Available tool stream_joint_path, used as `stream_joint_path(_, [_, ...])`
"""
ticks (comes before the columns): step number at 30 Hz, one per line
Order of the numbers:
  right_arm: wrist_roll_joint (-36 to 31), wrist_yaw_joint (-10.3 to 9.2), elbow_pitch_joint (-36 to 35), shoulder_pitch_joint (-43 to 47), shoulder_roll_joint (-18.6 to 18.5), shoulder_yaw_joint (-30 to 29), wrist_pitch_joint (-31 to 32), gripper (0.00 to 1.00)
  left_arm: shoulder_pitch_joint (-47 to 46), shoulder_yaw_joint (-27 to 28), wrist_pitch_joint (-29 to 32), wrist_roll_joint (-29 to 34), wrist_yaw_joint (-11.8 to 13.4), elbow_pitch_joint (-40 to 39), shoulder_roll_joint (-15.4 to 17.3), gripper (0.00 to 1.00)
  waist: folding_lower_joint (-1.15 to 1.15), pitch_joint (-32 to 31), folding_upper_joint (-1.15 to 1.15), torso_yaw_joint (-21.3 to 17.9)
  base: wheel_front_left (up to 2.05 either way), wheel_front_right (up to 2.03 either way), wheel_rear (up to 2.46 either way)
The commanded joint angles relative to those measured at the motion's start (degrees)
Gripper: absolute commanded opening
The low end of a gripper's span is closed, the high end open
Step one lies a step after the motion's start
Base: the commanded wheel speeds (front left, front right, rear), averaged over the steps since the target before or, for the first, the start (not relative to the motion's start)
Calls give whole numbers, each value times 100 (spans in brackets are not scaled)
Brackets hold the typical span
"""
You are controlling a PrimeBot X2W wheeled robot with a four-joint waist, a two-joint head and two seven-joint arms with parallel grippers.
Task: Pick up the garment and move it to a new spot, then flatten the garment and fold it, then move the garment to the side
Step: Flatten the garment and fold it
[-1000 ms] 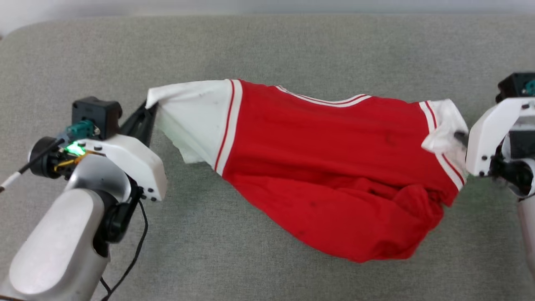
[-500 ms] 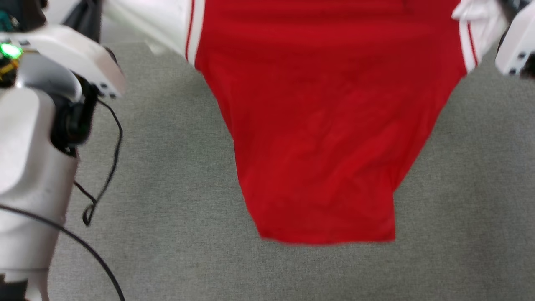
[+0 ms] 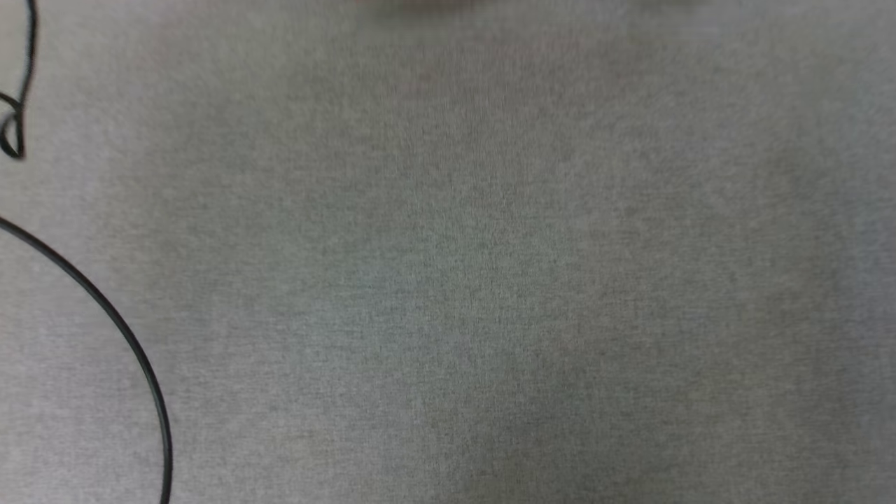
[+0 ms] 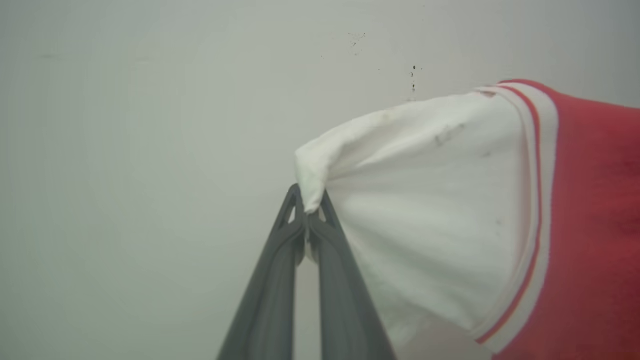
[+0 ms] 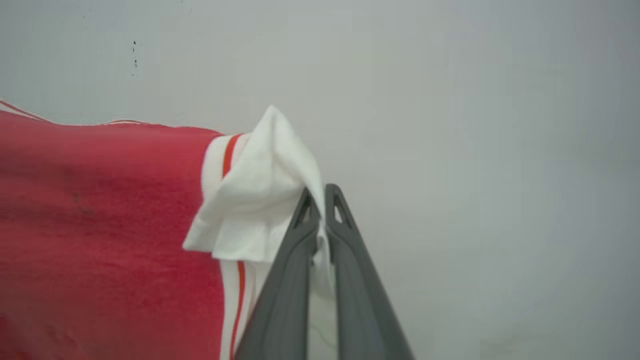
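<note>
The garment [image 4: 590,210] is a red jersey with white, red-striped sleeve ends, held up in the air and stretched between my two arms. In the left wrist view my left gripper [image 4: 309,204] is shut on the tip of one white sleeve [image 4: 425,210]. Over in the right wrist view, my right gripper [image 5: 320,204] pinches the other white sleeve [image 5: 255,200], with the red body [image 5: 100,220] spreading off to the left. The printed face is hidden.
The head view looks down on the grey fabric surface [image 3: 490,280]. A black cable [image 3: 105,308] curves along its left edge. A pale wall [image 4: 150,125] with a few dark specks stands behind the raised shirt.
The arms have lifted the shirt higher, and it has left the head view over its top edge, as have both arms. Both sleeve grips hold.
</note>
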Motion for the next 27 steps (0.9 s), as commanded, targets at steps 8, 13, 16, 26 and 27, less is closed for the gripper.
stream_joint_path(8, [-100,-4,537,-699,172,273,-278,0,-624,23,-286,-68,-210,725,-100,0,-1,955,0,21,0,0,0])
stream_joint_path(13, [49,-4,985,-628,304,491,-460,0,-603,33,-377,-219,-342,1200,-252,0,-1,1263,0,16,0,0,0])
stream_joint_path(16, [244,-4,1291,-407,330,687,-611,0,-378,12,-469,-317,-429,1509,-313,0,-1,1256,0,14,0,0,0])
stream_joint_path(26, [1140,-4,1475,1302,249,1283,-845,0,1361,-2,-631,-534,-574,1583,-313,0,-1,322,0,-55,0,0,0])
stream_joint_path(27, [1240,-4,1414,1527,223,1326,-864,0,1608,43,-635,-568,-576,1479,-286,0,-1,214,0,-63,0,0,0])
